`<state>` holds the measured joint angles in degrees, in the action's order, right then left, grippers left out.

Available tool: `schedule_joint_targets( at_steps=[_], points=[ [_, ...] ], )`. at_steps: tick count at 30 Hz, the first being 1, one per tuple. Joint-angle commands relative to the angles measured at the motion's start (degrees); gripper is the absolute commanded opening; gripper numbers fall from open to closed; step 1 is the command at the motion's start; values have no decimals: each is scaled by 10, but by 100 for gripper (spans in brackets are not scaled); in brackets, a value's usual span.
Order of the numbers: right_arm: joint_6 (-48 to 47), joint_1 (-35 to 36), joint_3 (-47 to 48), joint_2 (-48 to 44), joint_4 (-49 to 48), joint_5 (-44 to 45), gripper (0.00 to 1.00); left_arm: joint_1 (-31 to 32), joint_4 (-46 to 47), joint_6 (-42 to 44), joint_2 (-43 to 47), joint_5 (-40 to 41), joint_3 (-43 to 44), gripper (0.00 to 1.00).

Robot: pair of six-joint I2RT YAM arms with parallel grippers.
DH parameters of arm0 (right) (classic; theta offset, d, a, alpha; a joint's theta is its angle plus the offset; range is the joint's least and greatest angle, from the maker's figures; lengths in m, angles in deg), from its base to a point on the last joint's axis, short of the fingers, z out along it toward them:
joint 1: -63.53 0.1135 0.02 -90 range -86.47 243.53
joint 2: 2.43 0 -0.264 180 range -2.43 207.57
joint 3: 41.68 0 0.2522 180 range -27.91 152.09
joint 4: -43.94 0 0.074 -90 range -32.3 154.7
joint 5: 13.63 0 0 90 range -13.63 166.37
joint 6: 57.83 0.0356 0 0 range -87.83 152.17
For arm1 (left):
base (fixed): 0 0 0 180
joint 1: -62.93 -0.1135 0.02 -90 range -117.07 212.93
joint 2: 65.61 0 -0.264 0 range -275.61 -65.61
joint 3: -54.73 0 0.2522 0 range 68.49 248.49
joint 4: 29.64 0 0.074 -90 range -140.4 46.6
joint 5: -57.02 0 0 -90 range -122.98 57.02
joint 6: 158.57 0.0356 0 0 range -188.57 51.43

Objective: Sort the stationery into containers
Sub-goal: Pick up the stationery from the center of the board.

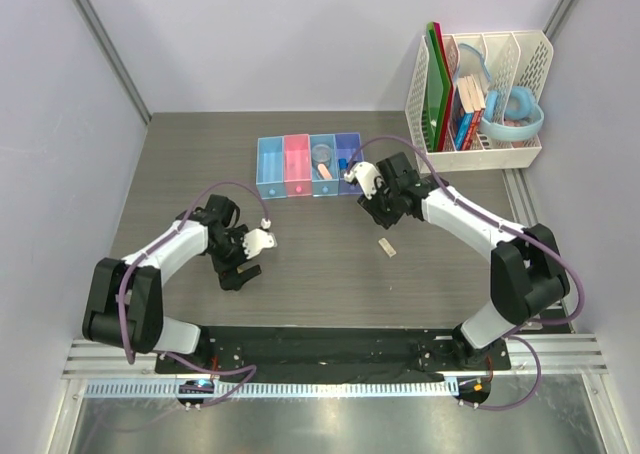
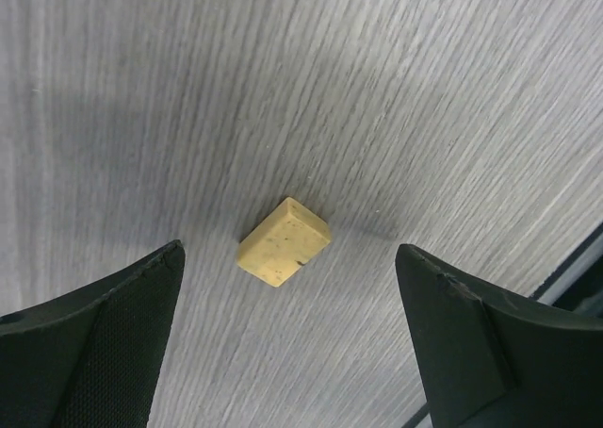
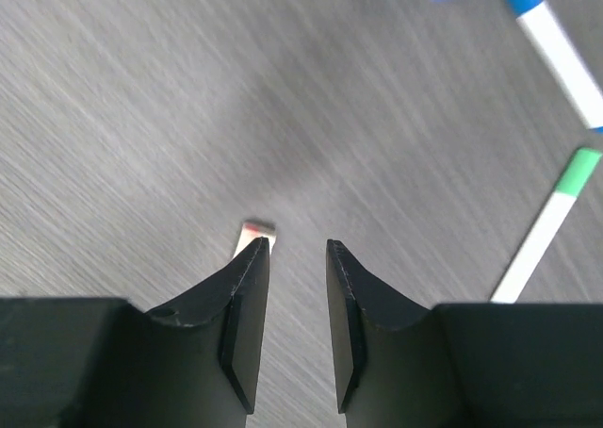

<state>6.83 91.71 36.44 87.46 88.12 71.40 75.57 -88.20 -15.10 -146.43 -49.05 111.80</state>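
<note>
A yellow-beige eraser [image 2: 283,241] lies flat on the grey table, between the tips of my left gripper [image 2: 290,254], which stands wide open over it without touching. In the top view that gripper [image 1: 240,270] covers the eraser. My right gripper [image 3: 298,245] is open a little, with nothing between its jaws. A small pale piece with a red mark [image 3: 254,230] peeks out behind its left fingertip. Two white pens, one blue-capped [image 3: 556,41] and one green-capped [image 3: 551,225], lie at the right. The four joined containers [image 1: 308,164] sit just left of the right gripper [image 1: 383,217]. A beige eraser [image 1: 386,247] lies in front of it.
A white perforated file rack [image 1: 480,94] with books, green boards and a light-blue ring [image 1: 515,119] stands at the back right. A clear tape roll [image 1: 322,155] lies in the third bin. The table's dark near edge [image 2: 575,277] is close to my left gripper.
</note>
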Motion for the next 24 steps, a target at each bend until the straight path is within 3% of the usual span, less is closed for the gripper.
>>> schedule_joint_targets(
  at_steps=[1, 8, 18, 24],
  points=[
    [-10, 3, -34, -5, -4, 11, 36, -3, 37, 0, 33, -3, -9, 93],
    [-10, 3, -79, 42, -28, 12, 33, -2, 63, 1, -2, 8, -29, 90],
    [0, 2, -86, 60, -35, 5, 31, -3, 88, 8, -29, 25, -40, 71],
    [6, 2, -85, 39, -24, -1, 45, -3, 86, 12, -39, 30, -38, 78]
  ],
)
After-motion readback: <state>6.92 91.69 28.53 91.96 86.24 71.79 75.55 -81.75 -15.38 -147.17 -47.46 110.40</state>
